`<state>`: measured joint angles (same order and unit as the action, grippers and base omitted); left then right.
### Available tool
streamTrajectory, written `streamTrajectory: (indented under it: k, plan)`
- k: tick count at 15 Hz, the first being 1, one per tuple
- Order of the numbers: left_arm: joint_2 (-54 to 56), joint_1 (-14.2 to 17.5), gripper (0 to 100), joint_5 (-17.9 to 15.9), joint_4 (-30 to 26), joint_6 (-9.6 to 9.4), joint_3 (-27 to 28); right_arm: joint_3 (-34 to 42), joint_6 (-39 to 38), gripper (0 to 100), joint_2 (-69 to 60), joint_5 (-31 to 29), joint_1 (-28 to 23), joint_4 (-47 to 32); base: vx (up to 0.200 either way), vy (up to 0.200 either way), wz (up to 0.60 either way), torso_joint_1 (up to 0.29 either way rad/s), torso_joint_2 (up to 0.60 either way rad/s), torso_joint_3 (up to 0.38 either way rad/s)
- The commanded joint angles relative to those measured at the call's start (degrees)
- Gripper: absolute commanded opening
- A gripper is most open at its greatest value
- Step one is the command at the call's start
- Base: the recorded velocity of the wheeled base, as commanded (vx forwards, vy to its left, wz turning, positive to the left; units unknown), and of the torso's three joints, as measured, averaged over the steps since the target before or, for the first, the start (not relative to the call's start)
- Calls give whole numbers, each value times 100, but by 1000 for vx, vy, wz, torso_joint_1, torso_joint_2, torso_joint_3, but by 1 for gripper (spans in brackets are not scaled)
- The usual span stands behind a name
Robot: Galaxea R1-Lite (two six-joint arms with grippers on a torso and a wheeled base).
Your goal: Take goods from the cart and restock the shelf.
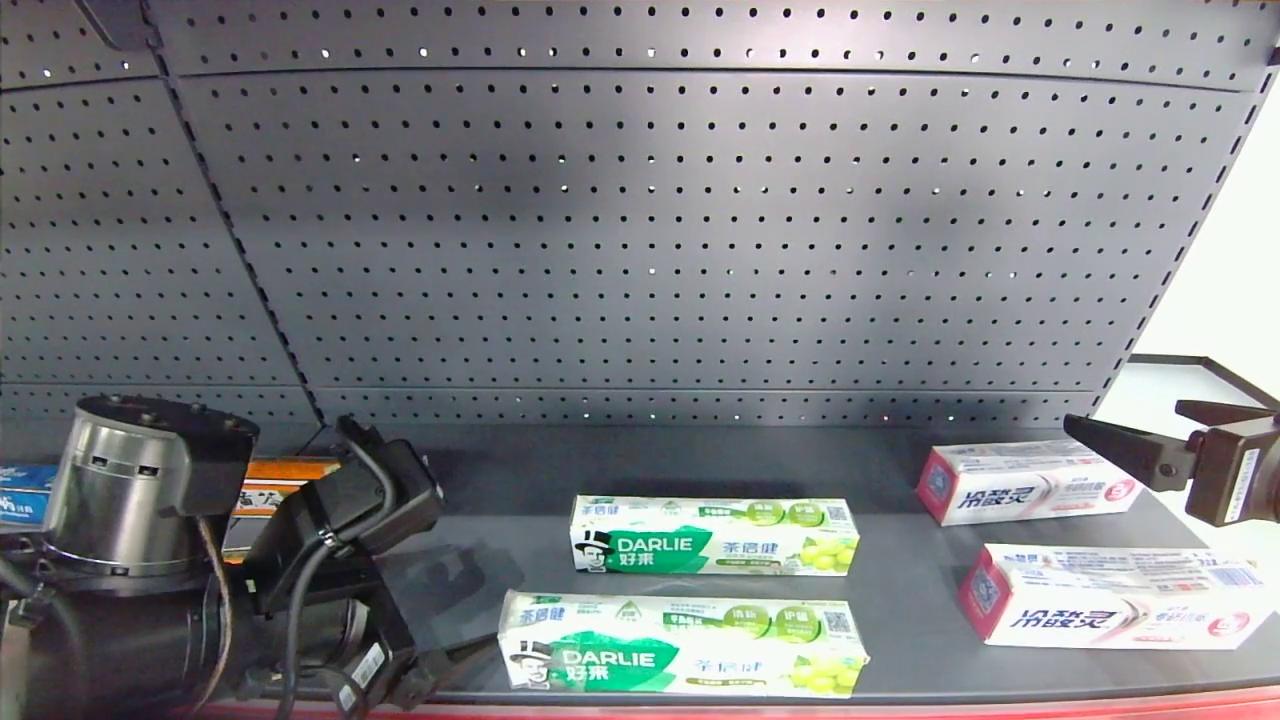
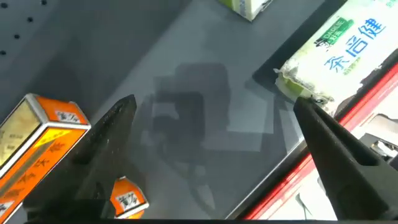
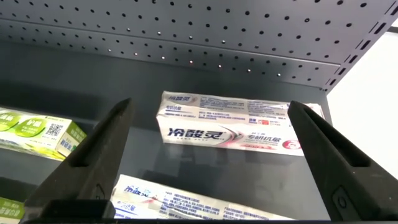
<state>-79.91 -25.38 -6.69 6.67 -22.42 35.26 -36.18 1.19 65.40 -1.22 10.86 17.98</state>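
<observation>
head view: the dark shelf (image 1: 500,470) ran across in front of a perforated back panel (image 1: 640,250), with a red front edge (image 1: 900,710) along the bottom. two green toothpaste boxes lay flat at mid-shelf, the rear green box (image 1: 712,536) behind the front green box (image 1: 685,645), which sat near the red edge. to the right lay the rear white-and-pink box (image 1: 1030,483) and the front white-and-pink box (image 1: 1115,598), apart from each other. an orange box (image 1: 285,480) and a blue box (image 1: 20,495) lay at the far left. the right gripper (image 1: 1124,414) hung at the right side, just beside the rear white-and-pink box, not touching it.

left wrist view: the left gripper (image 2: 214,106) stood wide apart over bare shelf, holding nothing. one fingertip was close to an end of the front green box; i could not tell whether they touched. the orange box lay by the other finger, with a second orange box (image 2: 127,199) partly hidden under it.

right wrist view: the right gripper's fingers were spread wide and empty. the rear white-and-pink box lay beyond them, framed in the gap, near the back panel. the front white-and-pink box lay closer in, and the rear green box off to one side.
</observation>
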Motion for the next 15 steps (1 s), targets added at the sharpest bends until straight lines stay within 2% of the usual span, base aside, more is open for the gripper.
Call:
streamTrajectory:
  k: [1,8,15]
  plan:
    - [-60,-107,100,-7,1,1,52,-3,4,100,8,-1,-5,4,0,0,0,0,0,0]
    - [-77,-389,100,-43,1,1,43,85,4,100,-1,-1,4,21,0,0,0,0,0,0]
    - [-183,-477,100,-43,10,1,60,129,4,100,-28,-1,4,21,0,0,0,0,0,0]
